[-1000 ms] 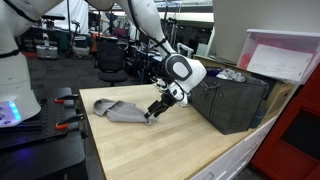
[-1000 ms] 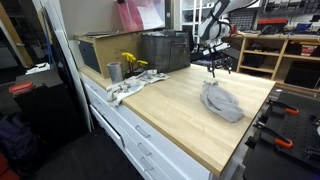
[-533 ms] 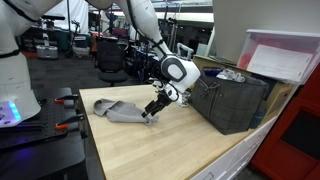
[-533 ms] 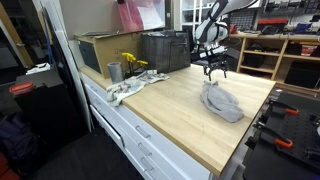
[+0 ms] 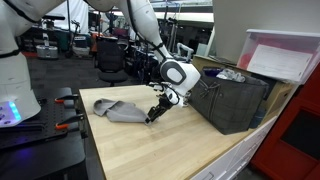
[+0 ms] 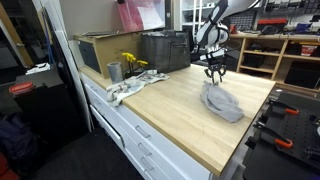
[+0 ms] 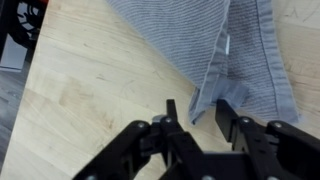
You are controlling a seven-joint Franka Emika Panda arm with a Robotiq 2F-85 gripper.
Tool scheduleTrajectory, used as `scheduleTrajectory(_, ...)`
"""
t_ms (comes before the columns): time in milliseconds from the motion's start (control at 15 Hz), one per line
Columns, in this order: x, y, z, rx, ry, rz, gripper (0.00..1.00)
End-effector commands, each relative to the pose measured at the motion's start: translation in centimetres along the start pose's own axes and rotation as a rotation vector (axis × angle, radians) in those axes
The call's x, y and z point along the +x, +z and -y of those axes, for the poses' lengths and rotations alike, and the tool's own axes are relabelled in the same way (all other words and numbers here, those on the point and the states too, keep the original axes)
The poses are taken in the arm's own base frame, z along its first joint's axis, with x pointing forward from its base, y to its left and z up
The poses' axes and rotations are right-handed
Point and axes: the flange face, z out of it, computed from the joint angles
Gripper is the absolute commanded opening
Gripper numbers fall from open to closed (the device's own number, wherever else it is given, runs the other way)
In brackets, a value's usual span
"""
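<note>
A crumpled grey striped cloth (image 5: 120,110) lies on the wooden table (image 5: 150,150), also seen in the other exterior view as a grey heap (image 6: 222,101). My gripper (image 5: 151,117) points down at the cloth's end nearest the dark bin, low over the table (image 6: 214,79). In the wrist view the cloth (image 7: 230,40) fills the top. One hemmed corner hangs between my two black fingers (image 7: 222,112), close to the right one. The gripper (image 7: 197,112) stands partly closed, with a gap still showing on the left of the corner.
A dark fabric bin (image 5: 232,100) stands on the table just behind the gripper, also in the other exterior view (image 6: 165,50). A metal cup (image 6: 114,71), yellow flowers (image 6: 131,62) and a white rag (image 6: 125,90) sit at the far end.
The gripper has come down onto the cloth's edge and shifted slightly toward it. The cloth has not moved.
</note>
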Motion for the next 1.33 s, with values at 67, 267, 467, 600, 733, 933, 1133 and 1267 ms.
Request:
scheduleTrajectory(67, -0.9, -1.2, -0.3, 0.052, 0.017, -0.004, 0.08)
scheduleTrajectory(267, -2.0, -0.8, 0.0, 0.052, 0.003, -0.005, 0.0)
scheduleTrajectory(467, -2.7, -0.9, -0.1, 0.049, -0.005, -0.005, 0.0)
scheduleTrajectory(600, -2.7, -2.2, -1.1, 0.057, -0.011, -0.016, 0.0)
scheduleTrajectory(733, -1.8, -3.9, -2.9, 0.05, 0.001, -0.066, 0.0)
scheduleTrajectory(933, 0.6, -6.6, -6.7, -0.005, 0.006, -0.175, 0.0)
scheduleTrajectory(1133, 2.4, -9.2, -9.6, -0.074, 0.008, -0.303, 0.0)
scheduleTrajectory(1267, 2.7, -10.5, -10.2, -0.089, -0.009, -0.374, 0.0)
